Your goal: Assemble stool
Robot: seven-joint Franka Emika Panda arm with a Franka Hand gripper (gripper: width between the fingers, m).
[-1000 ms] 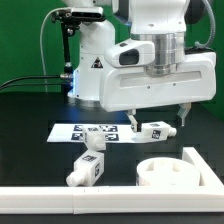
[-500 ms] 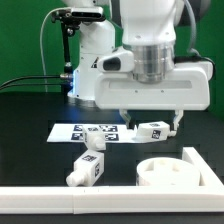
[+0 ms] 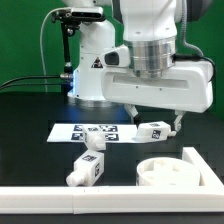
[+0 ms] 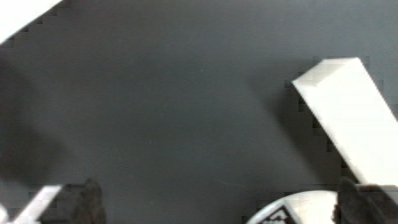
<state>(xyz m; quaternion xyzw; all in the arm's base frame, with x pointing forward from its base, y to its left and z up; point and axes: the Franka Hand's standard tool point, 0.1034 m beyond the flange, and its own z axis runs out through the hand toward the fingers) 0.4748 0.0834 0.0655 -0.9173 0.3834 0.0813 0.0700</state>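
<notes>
The stool lies in loose white parts. Its round disc seat (image 3: 165,172) rests at the front, on the exterior view's right. One tagged leg (image 3: 88,170) lies at the front left, a second leg (image 3: 95,143) just behind it, and a third leg (image 3: 152,130) further right. My gripper (image 3: 155,121) hangs open in front of that third leg, with no leg between its fingers. In the wrist view my gripper (image 4: 217,203) shows both dark fingertips (image 4: 64,205) spread wide. A white tagged part (image 4: 290,212) sits near one finger, mostly cut off by the frame edge.
The marker board (image 3: 82,130) lies flat behind the legs. A low white fence (image 3: 100,201) runs along the front, with a side arm (image 3: 196,158) beside the seat. A white bar (image 4: 349,110) stands out on the dark tabletop. A camera stand (image 3: 68,45) rises at the back.
The hand has turned and shifted slightly in front of the third leg. The jaws stayed wide open. No part has moved.
</notes>
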